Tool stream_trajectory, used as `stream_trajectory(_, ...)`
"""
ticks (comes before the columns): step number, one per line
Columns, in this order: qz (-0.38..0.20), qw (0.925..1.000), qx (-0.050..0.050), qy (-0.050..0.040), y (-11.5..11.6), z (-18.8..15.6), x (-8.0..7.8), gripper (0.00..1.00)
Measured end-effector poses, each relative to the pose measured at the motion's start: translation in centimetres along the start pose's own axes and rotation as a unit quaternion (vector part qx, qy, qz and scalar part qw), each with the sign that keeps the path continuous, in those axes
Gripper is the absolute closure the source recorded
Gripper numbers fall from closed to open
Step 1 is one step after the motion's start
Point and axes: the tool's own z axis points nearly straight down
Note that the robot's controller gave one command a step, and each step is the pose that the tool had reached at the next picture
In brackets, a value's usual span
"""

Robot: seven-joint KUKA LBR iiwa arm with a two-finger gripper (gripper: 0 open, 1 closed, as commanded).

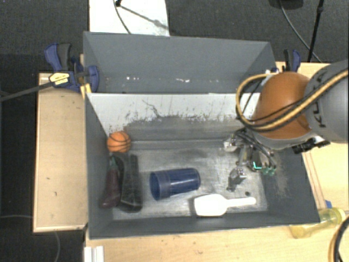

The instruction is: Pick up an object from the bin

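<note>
Front of the bin (pixel 180 113): white scoop (pixel 210 206), handle pointing right. Just behind that handle we see the gripper (pixel 234 183), low over bare floor; spread or closed, we cannot tell. Left of it a blue cup (pixel 174 183) lies on its side. Back left: orange ball (pixel 119 142).

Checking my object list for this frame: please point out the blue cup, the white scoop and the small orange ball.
blue cup (pixel 175 183), camera view, on its side wall.
white scoop (pixel 210 206), camera view, on its broad bowl end.
small orange ball (pixel 119 142), camera view, on its middle.
</note>
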Motion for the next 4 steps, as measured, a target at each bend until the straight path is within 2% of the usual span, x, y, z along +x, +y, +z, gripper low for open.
stream_trajectory(1,0.0,1.0,0.0,-0.0039,0.0,-0.4,-0.2,0.0)
stream_trajectory(2,-0.115,0.9934,0.0,-0.0029,8.0,3.7,5.5,1.0)
stream_trajectory(3,-0.116,0.9933,0.0,-0.0029,8.0,3.7,5.5,0.0)
stream_trajectory(4,-0.116,0.9933,0.0,-0.0029,8.0,3.7,5.5,0.0)
